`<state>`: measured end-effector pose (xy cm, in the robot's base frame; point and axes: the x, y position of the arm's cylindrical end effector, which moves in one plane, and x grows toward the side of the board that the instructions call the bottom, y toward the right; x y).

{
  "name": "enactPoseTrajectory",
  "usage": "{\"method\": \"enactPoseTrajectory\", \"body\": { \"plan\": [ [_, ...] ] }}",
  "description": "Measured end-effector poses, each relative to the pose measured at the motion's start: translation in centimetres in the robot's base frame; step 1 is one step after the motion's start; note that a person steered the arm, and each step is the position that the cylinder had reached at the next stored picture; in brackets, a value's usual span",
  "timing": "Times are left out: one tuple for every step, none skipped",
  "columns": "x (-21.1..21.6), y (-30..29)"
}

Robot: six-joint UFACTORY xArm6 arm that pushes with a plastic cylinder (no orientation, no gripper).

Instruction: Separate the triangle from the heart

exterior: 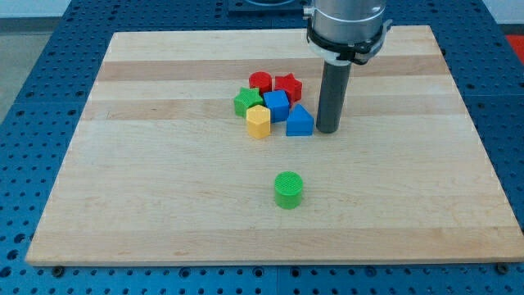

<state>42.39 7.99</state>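
Observation:
A blue triangle block (pixel 300 121) lies at the right end of a tight cluster near the board's middle. To its left sits a yellow block (pixel 258 121) that may be the heart; its shape is not clear. My tip (pixel 327 130) stands just right of the blue triangle, close to it or touching it. The rod rises straight up to the arm's grey flange (pixel 345 24) at the view's top.
The cluster also holds a blue cube (pixel 277 104), a green block (pixel 246 102), a red cylinder (pixel 260 81) and a red star (pixel 287 85). A green cylinder (pixel 288 189) stands alone lower down. The wooden board (pixel 164 205) lies on a blue perforated table.

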Motion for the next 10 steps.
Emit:
{"method": "enactPoseTrajectory", "body": {
  "plan": [
    [-0.8, 0.0],
    [-0.9, 0.0],
    [-0.9, -0.5],
    [-0.9, -1.6],
    [-0.8, -2.5],
    [-0.8, -2.8],
    [-0.8, -3.1],
    [-0.8, -3.3],
    [-0.8, -3.2],
    [0.0, -1.3]
  ]
}}
